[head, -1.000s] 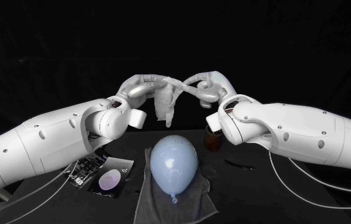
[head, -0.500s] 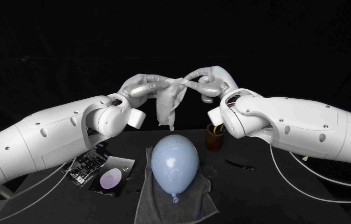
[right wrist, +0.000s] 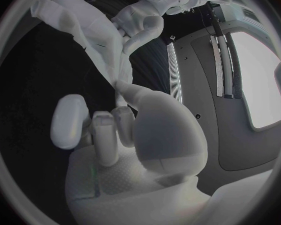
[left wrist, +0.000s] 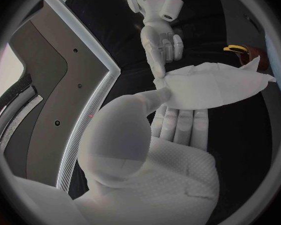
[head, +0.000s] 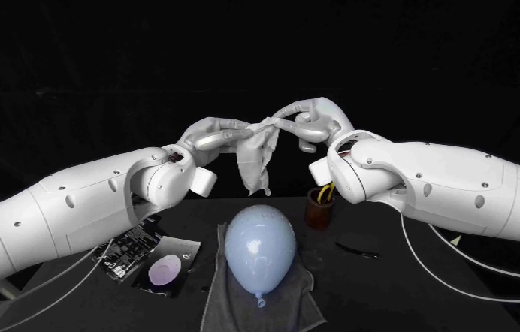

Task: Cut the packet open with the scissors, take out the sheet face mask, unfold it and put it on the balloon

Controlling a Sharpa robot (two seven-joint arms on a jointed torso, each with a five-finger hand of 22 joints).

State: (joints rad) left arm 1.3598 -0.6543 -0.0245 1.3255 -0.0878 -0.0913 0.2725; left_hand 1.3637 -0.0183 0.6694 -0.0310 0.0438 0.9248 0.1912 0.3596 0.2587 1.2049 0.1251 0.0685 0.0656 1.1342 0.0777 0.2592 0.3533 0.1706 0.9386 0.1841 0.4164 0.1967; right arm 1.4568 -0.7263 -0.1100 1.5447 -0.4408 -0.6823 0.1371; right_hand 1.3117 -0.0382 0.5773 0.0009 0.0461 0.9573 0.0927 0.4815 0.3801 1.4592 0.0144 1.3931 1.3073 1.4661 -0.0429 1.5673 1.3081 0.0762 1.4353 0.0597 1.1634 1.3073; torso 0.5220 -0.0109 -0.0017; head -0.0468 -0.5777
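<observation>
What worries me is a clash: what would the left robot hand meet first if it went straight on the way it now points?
The left robot hand pinches the sheet face mask; beyond it, the right robot hand, gripping the same mask. Depth is unclear, but they look close.

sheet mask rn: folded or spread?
Folded, not spread: the sheet mask hangs as a narrow, creased strip, its top pinched between the left hand and the right hand.

Carried a grey towel (head: 233, 302) mid black table (head: 374, 294); bore a packet (head: 152, 261) left of it; a brown cup (head: 318, 213) right.
</observation>
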